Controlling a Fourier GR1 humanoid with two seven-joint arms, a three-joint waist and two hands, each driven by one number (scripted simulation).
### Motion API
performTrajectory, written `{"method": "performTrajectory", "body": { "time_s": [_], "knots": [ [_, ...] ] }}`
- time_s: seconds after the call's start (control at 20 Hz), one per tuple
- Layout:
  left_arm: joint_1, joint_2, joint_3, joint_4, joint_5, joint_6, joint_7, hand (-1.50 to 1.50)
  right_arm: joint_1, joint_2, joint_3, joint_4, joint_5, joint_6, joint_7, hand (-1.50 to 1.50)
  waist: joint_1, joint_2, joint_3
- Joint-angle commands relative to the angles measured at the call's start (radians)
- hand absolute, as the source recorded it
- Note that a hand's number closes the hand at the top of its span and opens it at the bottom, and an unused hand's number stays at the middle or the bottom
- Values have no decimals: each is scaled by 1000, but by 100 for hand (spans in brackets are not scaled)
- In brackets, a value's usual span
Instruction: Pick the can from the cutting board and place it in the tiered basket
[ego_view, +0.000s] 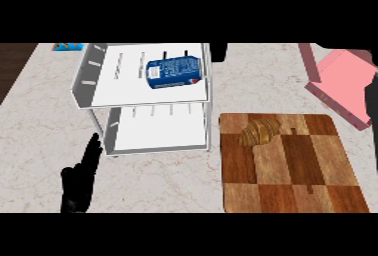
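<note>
Fingers straight and pointing up, the left hand (80, 182) rests open at the lower left of the head view, holding nothing and standing just short of the tiered basket's lower shelf. Next comes the tiered basket (92, 82), white and wire-sided, and on its upper tier lies the can (174, 72), blue, on its side and tilted a little; by the look of it the placing is already done. A risk I would name: lying down, the can could roll toward the open front rim if the basket were nudged, and the left hand stands near enough the frame to do that. Right of the basket lies the cutting board (295, 170), with only a croissant (258, 131) near its top edge and no can. A pink object (341, 80) sits at the far right. The right hand shows only in part, at the right edge.
</note>
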Motion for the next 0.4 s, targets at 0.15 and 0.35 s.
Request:
{"method": "performTrajectory", "body": {
  "time_s": [0.15, 0.35],
  "knots": [
    [-23, -13, 4, 24, -5, 1, 7, 0, 235, -232, -269, -120, -281, 297, -60, -150, -1, 4, -2],
    [-43, -26, -8, 37, -23, 4, 18, 0, 276, -329, -394, 10, -399, 469, -133, -150, 19, 8, -2]
  ]
}}
